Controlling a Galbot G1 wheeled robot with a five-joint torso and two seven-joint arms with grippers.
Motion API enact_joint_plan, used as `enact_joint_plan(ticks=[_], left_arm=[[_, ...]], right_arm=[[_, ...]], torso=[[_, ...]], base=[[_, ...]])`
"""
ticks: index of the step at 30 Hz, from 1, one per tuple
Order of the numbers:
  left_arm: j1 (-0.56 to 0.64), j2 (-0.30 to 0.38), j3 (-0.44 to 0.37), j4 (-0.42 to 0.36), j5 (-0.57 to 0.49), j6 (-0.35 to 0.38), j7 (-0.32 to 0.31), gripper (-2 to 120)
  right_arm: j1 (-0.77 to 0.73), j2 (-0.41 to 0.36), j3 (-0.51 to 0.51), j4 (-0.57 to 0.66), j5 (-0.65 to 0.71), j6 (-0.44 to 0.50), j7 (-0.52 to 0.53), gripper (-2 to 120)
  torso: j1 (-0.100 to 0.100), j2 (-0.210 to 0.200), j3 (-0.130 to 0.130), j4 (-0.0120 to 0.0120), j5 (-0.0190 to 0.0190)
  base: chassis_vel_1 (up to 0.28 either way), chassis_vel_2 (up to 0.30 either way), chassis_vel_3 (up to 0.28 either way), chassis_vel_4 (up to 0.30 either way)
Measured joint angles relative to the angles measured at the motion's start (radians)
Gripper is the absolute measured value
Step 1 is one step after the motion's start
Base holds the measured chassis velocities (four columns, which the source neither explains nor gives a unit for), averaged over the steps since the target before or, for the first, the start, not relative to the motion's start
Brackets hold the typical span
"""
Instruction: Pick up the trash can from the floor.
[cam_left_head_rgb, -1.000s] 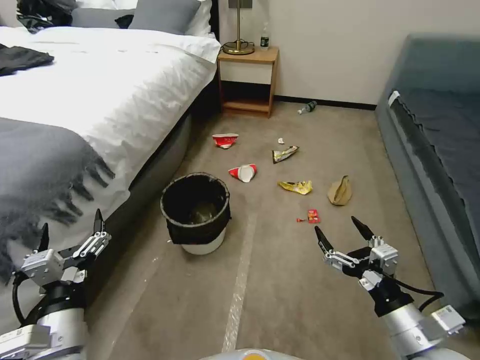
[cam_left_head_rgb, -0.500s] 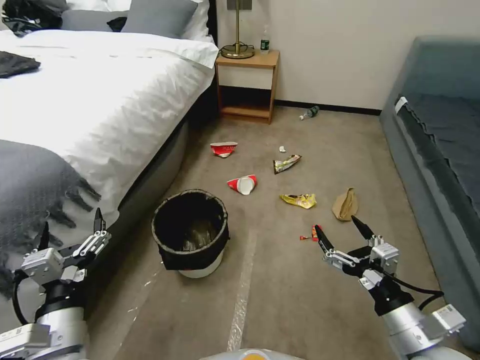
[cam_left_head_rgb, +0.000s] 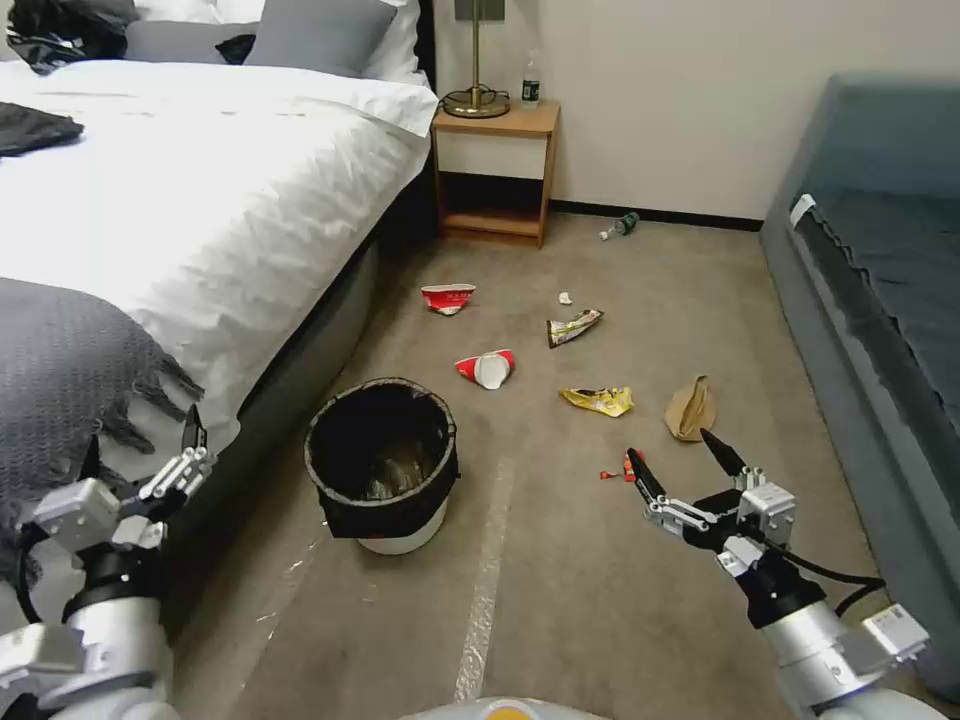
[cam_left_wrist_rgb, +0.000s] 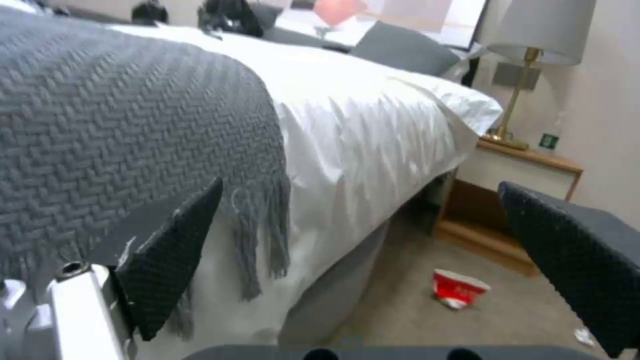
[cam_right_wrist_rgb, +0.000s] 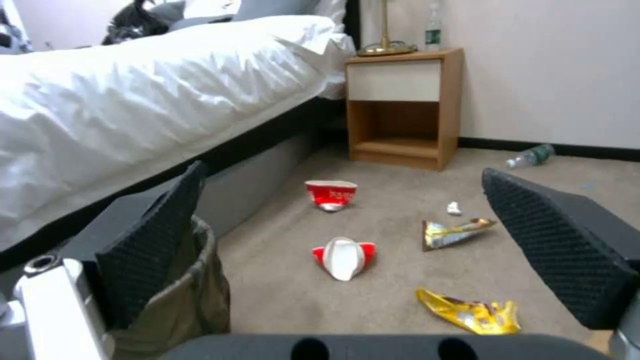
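While the trash can (cam_left_head_rgb: 382, 462) stands upright on the floor (cam_left_head_rgb: 600, 600) close beside the bed (cam_left_head_rgb: 200, 200), both arms hang low in front of the robot without touching it. The left gripper (cam_left_head_rgb: 140, 450) is spread wide next to the grey fringed blanket (cam_left_head_rgb: 70, 370) at the bed's edge, left of the can. The right gripper (cam_left_head_rgb: 680, 462) is also spread wide, well to the can's right, above the carpet near a small red wrapper (cam_left_head_rgb: 628, 465). A pale tape line (cam_left_head_rgb: 485, 590) runs just right of the can. Beyond it lie two crushed red cups (cam_left_head_rgb: 487, 367), foil wrappers (cam_left_head_rgb: 597, 400) and a brown paper bag (cam_left_head_rgb: 690, 408).
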Motion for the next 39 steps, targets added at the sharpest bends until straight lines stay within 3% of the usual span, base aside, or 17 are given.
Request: enact_joint_plan(ticks=[6, 12, 16, 21, 23, 30, 32, 39], left_arm=[[-0.016, 0.013, -0.057, -0.003, -0.041, 0.111, -0.006, 100], [-0.073, 0.074, -0.048, 0.056, -0.069, 0.218, -0.001, 100], [-0.117, 0.142, -0.011, 0.094, -0.106, 0.299, 0.043, 100], [-0.18, 0.204, 0.047, 0.129, -0.15, 0.38, 0.051, 100], [-0.222, 0.239, 0.079, 0.183, -0.167, 0.42, 0.035, 100], [-0.284, 0.268, 0.118, 0.268, -0.227, 0.461, -0.021, 100], [-0.325, 0.27, 0.144, 0.302, -0.251, 0.514, -0.042, 100], [-0.387, 0.265, 0.207, 0.368, -0.27, 0.551, -0.057, 100]], right_arm=[[0.071, -0.069, -0.049, -0.041, 0.024, -0.032, 0.005, 100], [0.076, -0.086, -0.051, -0.045, 0.039, -0.032, 0.005, 100], [0.077, -0.087, -0.054, -0.045, 0.039, -0.031, 0.004, 100], [0.077, -0.079, -0.06, -0.043, 0.033, -0.03, 0.003, 100], [0.077, -0.076, -0.064, -0.044, 0.028, -0.03, 0.002, 100], [0.087, -0.076, -0.062, -0.059, 0.029, -0.028, 0.0, 100], [0.094, -0.077, -0.061, -0.066, 0.031, -0.028, 0.0, 100], [0.106, -0.078, -0.065, -0.078, 0.029, -0.029, -0.001, 100]], torso=[[0.0, 0.0, 0.0, 0.0013, 0.0003], [0.0, 0.0, 0.0, 0.0002, 0.0001], [0.0, 0.0, 0.0, 0.0004, 0.0003], [0.0, 0.0, 0.0, 0.0002, 0.0003], [0.0, 0.0, 0.0, 0.0002, 0.0001], [0.0, 0.0, 0.0, 0.0005, 0.0003], [0.0, 0.0, 0.0, 0.0005, 0.0002], [0.0, 0.0, 0.0, 0.0003, 0.0003]], base=[[0.0, 0.0, 0.0, 0.0], [0.0, 0.0, 0.0, 0.0], [0.0, 0.0, 0.0, 0.0], [0.0, 0.0, 0.0, 0.0], [0.0, 0.0, 0.0, 0.0], [0.0, 0.0, 0.0, 0.0], [0.0, 0.0, 0.0, 0.0], [0.0, 0.0, 0.0, 0.0]])
